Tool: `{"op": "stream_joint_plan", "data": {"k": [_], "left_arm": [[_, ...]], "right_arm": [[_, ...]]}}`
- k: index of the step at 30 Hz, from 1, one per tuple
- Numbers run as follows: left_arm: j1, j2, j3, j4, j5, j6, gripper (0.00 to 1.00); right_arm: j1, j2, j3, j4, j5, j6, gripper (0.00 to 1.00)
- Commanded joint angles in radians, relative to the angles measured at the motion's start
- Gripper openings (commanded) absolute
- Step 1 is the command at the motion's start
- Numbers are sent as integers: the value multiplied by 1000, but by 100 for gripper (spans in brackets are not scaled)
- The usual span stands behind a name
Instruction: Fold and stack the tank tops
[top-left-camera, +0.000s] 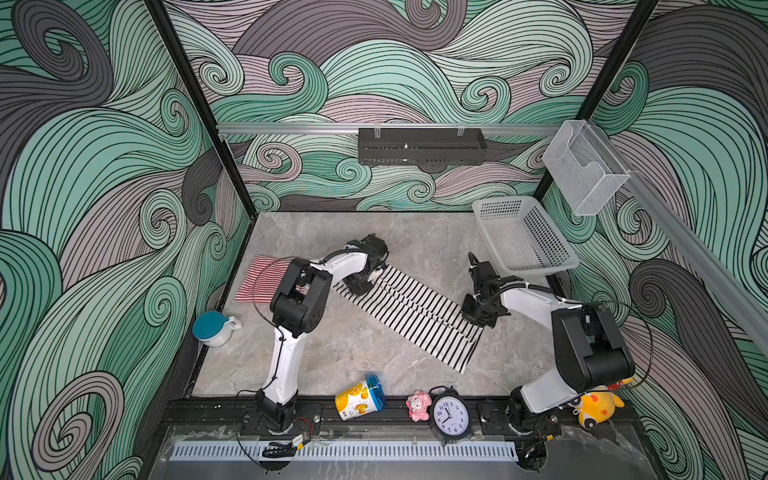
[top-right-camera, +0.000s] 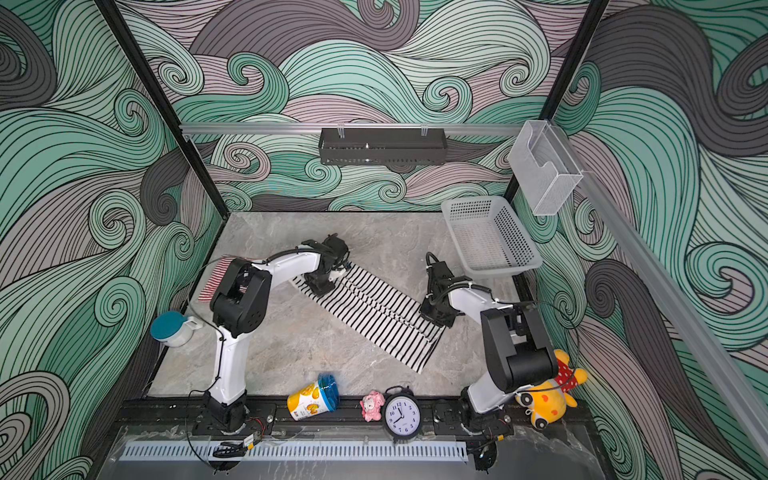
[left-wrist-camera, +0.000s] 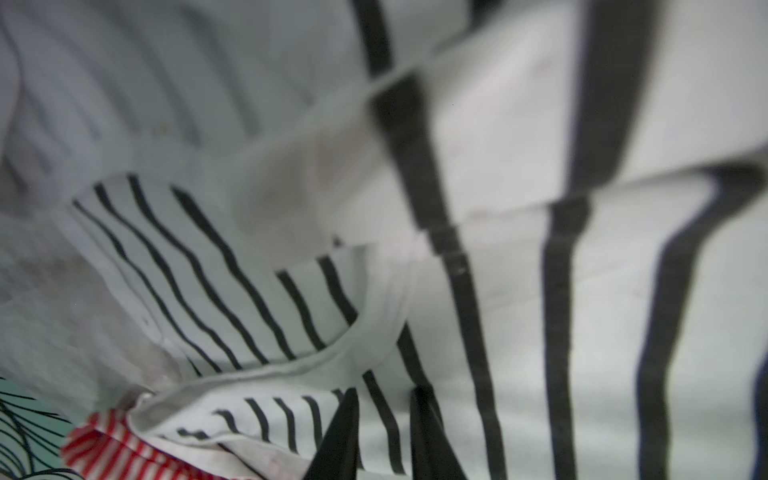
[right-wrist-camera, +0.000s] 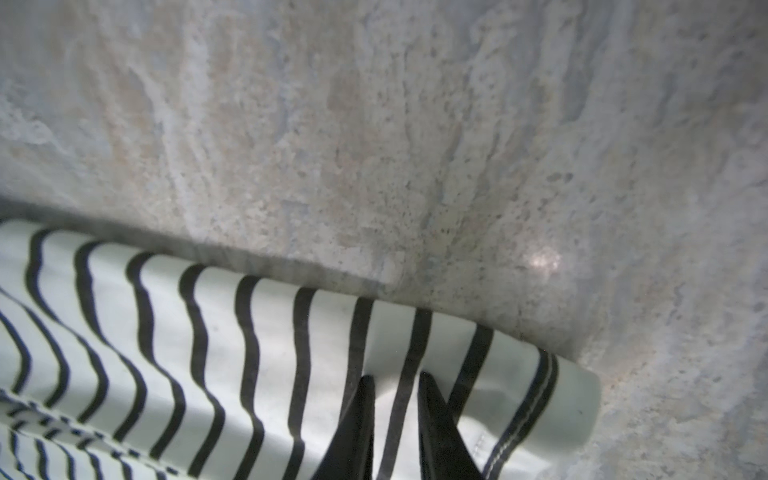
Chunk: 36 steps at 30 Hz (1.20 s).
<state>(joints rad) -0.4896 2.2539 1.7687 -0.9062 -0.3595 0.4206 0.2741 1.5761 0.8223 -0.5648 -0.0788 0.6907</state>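
The black-and-white tank top (top-left-camera: 415, 316) (top-right-camera: 374, 316) lies on the table as a long folded strip, running diagonally across the middle. My left gripper (top-left-camera: 365, 286) (top-right-camera: 322, 286) is at its far left end. In the left wrist view the gripper (left-wrist-camera: 384, 399) is part open over striped cloth. My right gripper (top-left-camera: 478, 320) (top-right-camera: 434, 318) is at the strip's right edge near the hem. The right wrist view shows it (right-wrist-camera: 395, 382) part open over the cloth's edge. The red-and-white tank top (top-left-camera: 257, 278) (top-right-camera: 214, 278) (left-wrist-camera: 108, 440) lies folded at the left, partly hidden behind the left arm.
A grey plastic basket (top-left-camera: 552, 266) stands at the back right. A white jar with a teal lid (top-left-camera: 212, 328) sits at the left edge. Along the front lie a yellow can (top-left-camera: 359, 397), a pink toy (top-left-camera: 417, 405), a clock (top-left-camera: 451, 415) and a yellow plush (top-left-camera: 598, 405).
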Motion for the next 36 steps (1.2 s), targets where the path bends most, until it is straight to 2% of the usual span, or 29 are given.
{"op": "stream_joint_plan", "data": {"k": [1, 5, 8, 12, 16, 18, 21, 25, 29, 30, 32, 34, 36], "left_arm": [[38, 175, 275, -139, -44, -3, 22], [47, 352, 569, -201, -43, 24, 22], [55, 423, 681, -186, -53, 49, 22], [70, 428, 708, -100, -68, 61, 23], [99, 353, 696, -66, -65, -32, 22], [117, 268, 635, -61, -24, -102, 22], [137, 82, 426, 2, 87, -152, 23], [122, -180, 88, 118, 183, -119, 25], [83, -374, -166, 135, 282, -59, 26], [62, -423, -237, 141, 300, -43, 26], [15, -513, -382, 202, 279, -22, 28], [-41, -598, -519, 283, 194, -20, 31], [-73, -655, -608, 326, 176, -10, 34]], "right_arm": [[65, 15, -52, -13, -8, 72, 22], [171, 23, -69, 5, 1, 141, 22], [254, 25, -70, 28, 1, 204, 22], [376, 67, -25, 59, -4, 277, 22], [505, 128, 76, 32, -1, 311, 21], [551, 152, 122, 35, -8, 320, 21], [590, 184, 203, 14, -16, 305, 22], [587, 143, 240, -9, 4, 278, 26], [559, 67, 223, -36, 6, 249, 30], [547, 48, 208, -36, -5, 240, 34], [518, 16, 166, -22, -30, 228, 37], [481, -23, 96, 38, -91, 224, 42], [452, -59, 27, 112, -146, 236, 47]]}}
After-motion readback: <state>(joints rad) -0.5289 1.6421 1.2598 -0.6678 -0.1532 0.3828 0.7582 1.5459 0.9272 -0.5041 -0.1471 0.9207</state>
